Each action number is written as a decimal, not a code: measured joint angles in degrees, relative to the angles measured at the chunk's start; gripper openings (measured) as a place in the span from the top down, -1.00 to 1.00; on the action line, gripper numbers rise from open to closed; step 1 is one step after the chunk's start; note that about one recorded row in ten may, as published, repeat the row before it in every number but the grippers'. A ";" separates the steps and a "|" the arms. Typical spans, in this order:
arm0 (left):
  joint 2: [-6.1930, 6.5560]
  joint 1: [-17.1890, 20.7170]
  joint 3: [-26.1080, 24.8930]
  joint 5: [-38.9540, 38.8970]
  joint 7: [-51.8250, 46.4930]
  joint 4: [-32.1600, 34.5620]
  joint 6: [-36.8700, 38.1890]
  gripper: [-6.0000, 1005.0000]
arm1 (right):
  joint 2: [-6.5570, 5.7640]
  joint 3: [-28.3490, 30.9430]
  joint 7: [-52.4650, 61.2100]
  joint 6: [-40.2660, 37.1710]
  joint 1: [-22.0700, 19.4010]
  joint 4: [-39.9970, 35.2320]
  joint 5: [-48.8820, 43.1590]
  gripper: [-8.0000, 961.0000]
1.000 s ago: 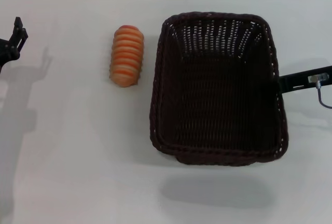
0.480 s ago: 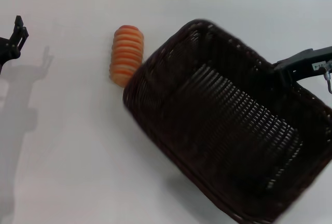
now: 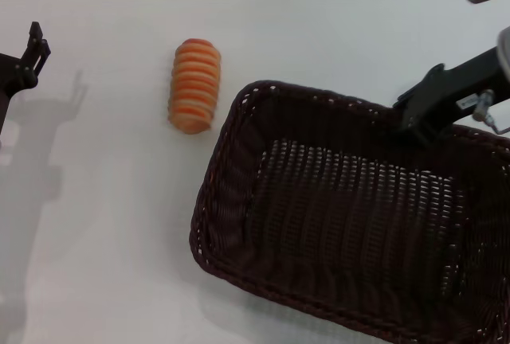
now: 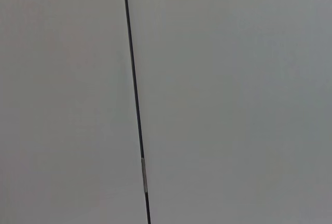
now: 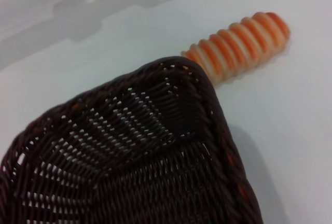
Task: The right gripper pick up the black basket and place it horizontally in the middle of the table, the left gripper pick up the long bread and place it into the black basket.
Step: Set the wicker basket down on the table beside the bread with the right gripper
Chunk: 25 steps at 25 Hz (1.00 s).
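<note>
The left gripper's black pincer fingers (image 3: 32,45), spread or closed I cannot tell, are hanging well left of the ribbed orange-brown long bread (image 3: 194,84) lying on the plain white table (image 3: 103,224). Right of it, the right gripper (image 3: 413,113) is pinching the far braided rim of the large dark woven wicker black basket (image 3: 351,224).

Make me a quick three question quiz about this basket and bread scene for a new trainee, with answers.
1. True or false: the bread lies inside the basket.
2. Which gripper is at the basket's rim: A left, B right, C neither?
3. Fill in: the left gripper is at the table's ____ edge, far from the bread.

Key: 1 false, it lies on the table beside the basket. 2 B, the right gripper. 3 left.
</note>
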 joint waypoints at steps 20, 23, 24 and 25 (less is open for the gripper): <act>-0.12 -0.05 0.63 -0.09 -0.32 -0.15 -0.05 -0.70 | 0.17 -11.30 -7.18 13.00 3.44 4.63 -8.61 0.61; -0.12 -0.14 0.82 -0.26 -0.32 -0.19 -0.05 -0.70 | 0.26 -11.67 -7.94 13.91 3.44 4.90 -7.68 0.61; -0.12 -0.14 0.82 -0.26 -0.32 -0.19 -0.05 -0.70 | 0.27 -11.82 -8.17 13.98 3.43 4.89 -7.21 0.61; -0.12 -0.23 0.83 -0.27 -0.32 -0.21 -0.05 -0.70 | 0.27 -11.99 -8.46 14.00 3.42 4.79 -6.77 0.61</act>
